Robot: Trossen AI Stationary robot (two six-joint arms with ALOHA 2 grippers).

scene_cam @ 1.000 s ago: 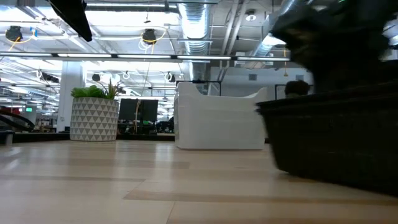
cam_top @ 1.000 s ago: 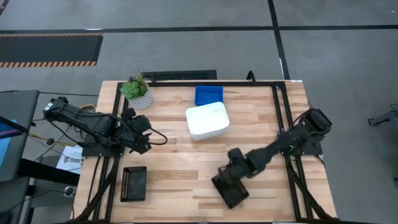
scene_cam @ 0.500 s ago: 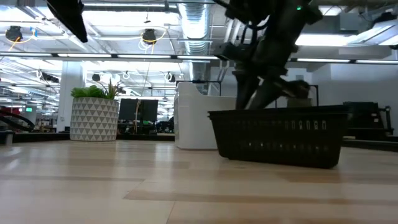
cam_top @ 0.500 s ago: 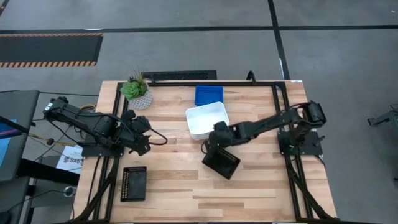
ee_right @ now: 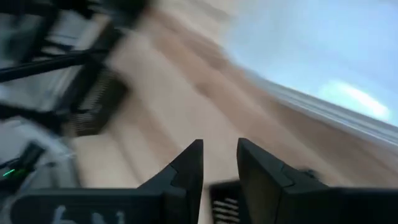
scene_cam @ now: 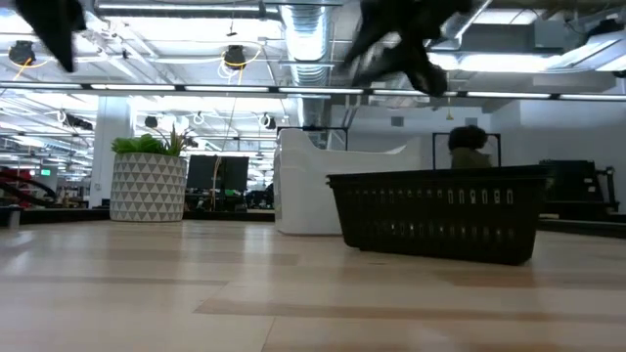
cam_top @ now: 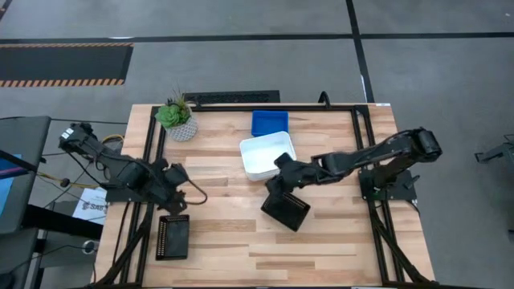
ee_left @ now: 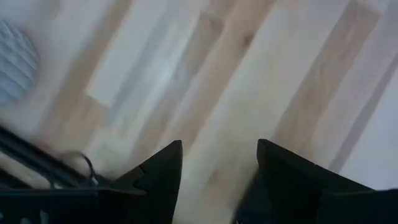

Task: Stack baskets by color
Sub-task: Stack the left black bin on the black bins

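- Black baskets: one rests on the table near its centre, tilted relative to the table edges; another lies at the front left corner.
- White basket stack sits behind the central black basket; the blue stack touches its far side.
- Right gripper hovers between the white stack and the central black basket, fingers parted with nothing between them.
- Left gripper hangs above bare table just behind the front-left black basket, fingers spread, released.
- Potted plant stands at the rear left corner.
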